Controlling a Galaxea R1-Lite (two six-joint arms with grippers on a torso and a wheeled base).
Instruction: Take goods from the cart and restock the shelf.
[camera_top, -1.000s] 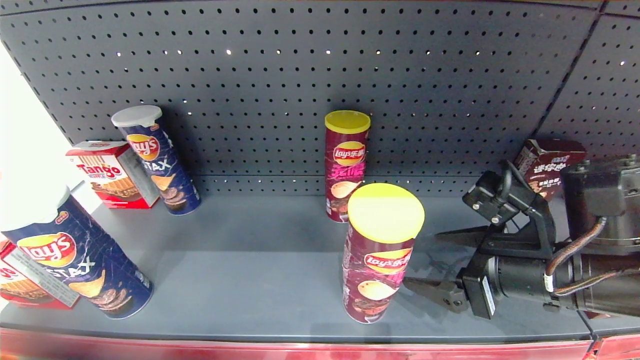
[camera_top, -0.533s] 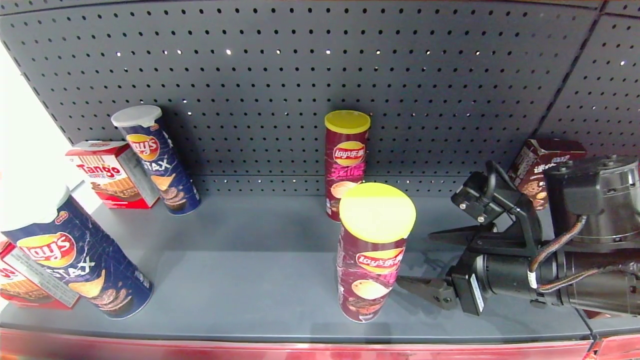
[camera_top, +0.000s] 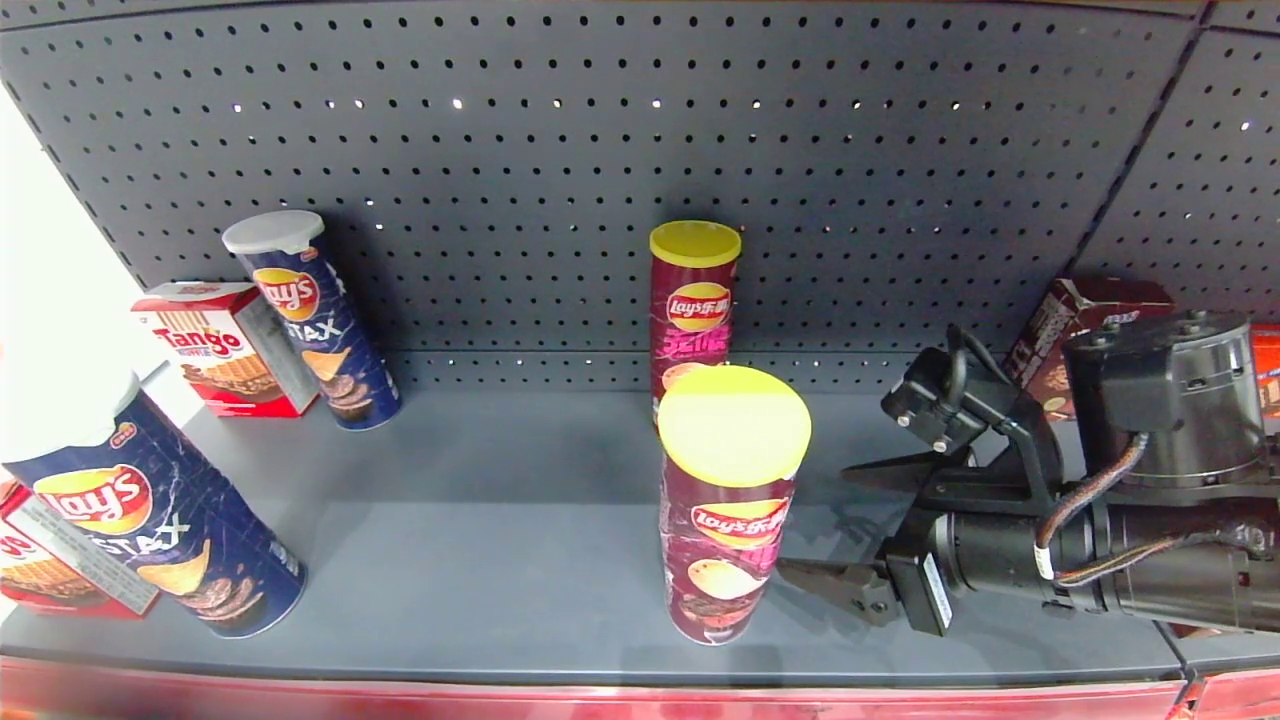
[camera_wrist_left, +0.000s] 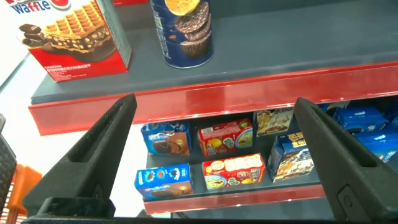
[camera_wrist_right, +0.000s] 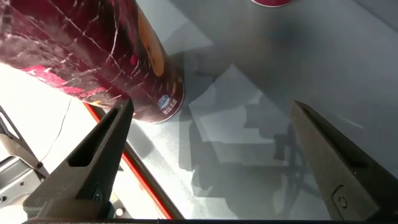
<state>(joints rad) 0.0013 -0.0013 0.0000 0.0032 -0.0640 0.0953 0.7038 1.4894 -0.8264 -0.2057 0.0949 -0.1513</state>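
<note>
– Starting big: grey shelf (camera_top: 480, 500) with a pegboard (camera_top: 600, 150) behind it. What's on it?
– Two blue cans (camera_top: 160, 520) and two wafer boxes (camera_top: 220, 345) on the left. A brown box (camera_top: 1075, 310) sits far right behind the arm. A rear can (camera_top: 692, 300) stands mid-shelf against the pegboard.
– Arms?
– Right gripper (camera_top: 815, 520) lies low over the shelf at the right, fingers spread wide, nothing in them. Left gripper (camera_wrist_left: 214, 106) hangs below the shelf's red front edge, fingers also apart and empty. Small boxes (camera_wrist_left: 227, 152) sit on a lower level beyond it.
– Task item?
– Front can (camera_top: 725, 530), maroon, standing on its base near the front edge, in line with the rear can. The right gripper's near fingertip is just beside its lower wall. Touching or not, can't tell.
– Handling?
– My guess: a light cardboard tube, stiff enough but crushable under a hard squeeze. It looks glossy, so a bit slippery, and it's tall and narrow, so it tips easily. Take it mid-body across the wall with moderate force. A low nudge would slide it; a high push would likely topple it.
– Smallest?
– Yellow lid (camera_top: 735, 425), snap-on plastic by the look. Wouldn't hold it there, it could pop off.
</note>
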